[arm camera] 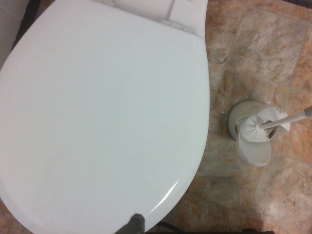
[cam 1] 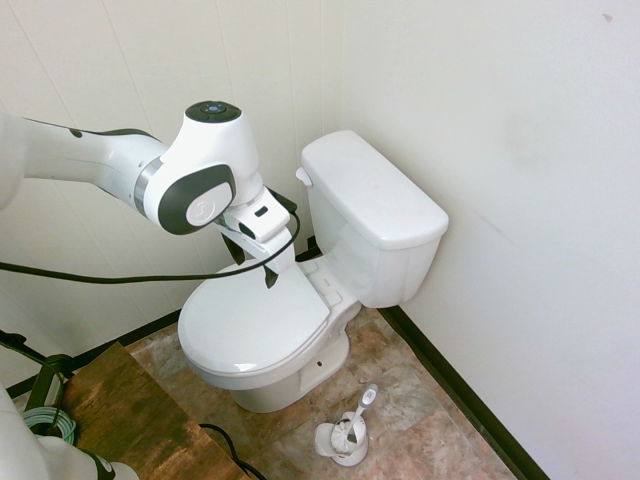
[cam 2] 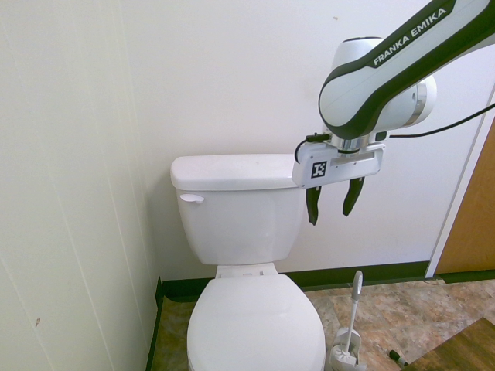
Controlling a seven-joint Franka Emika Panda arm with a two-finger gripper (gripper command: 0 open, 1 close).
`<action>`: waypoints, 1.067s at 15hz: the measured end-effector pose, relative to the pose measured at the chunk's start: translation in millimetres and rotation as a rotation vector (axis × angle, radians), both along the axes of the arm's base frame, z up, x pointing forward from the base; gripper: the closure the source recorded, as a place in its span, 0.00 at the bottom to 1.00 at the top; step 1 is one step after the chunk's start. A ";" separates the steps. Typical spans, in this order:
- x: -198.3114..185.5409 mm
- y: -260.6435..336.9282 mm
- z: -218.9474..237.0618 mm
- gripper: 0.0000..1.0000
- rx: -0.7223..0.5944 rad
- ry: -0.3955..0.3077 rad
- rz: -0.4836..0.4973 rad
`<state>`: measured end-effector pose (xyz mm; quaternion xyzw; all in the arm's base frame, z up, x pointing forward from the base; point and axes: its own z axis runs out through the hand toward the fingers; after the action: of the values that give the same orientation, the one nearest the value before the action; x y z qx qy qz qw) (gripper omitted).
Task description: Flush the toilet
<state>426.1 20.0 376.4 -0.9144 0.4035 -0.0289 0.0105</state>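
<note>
In the first exterior view, the toilet [cam 1: 255, 325] stands at the centre of the frame, its lid [cam 1: 255, 320] down over the bowl, so what the bowl contains cannot be seen; its tank [cam 1: 375, 190] rises to the right of the lid, covered by its own flat top, the contents hidden too; the small white lever [cam 1: 304, 177] is at the tank's upper left corner; farther right, at the bottom of the frame, a white holder [cam 1: 343, 442] stands on the floor near the toilet with a brush [cam 1: 368, 398] in it, white bristles down in the cup and handle leaning up to the right.

In the second exterior view, the lever shows at the left of the tank; the gripper [cam 2: 329, 219] hangs right of centre, fingers pointing down and spread apart, released, with nothing between them; the arm [cam 2: 387, 85] comes in from the upper right; below it, at lower right, are the holder and brush.

As for surface and room, a brown wooden top [cam 1: 150, 425] lies at the lower left of the first exterior view; the floor [cam 1: 410, 400] is mottled tan and brown tile; a dark baseboard [cam 1: 450, 385] runs along the pale wall [cam 1: 520, 200] at right.
</note>
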 end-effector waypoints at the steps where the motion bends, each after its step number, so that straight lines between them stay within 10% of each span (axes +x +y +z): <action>1: 0.7 0.0 -0.3 0.00 0.001 0.001 -0.001; 5: 20.8 15.7 -7.0 0.00 0.036 -0.017 -0.025; 16: 230.5 116.7 23.3 0.00 0.078 -0.238 -0.110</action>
<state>656.6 136.7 399.7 -0.8800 0.4496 -0.1222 0.0923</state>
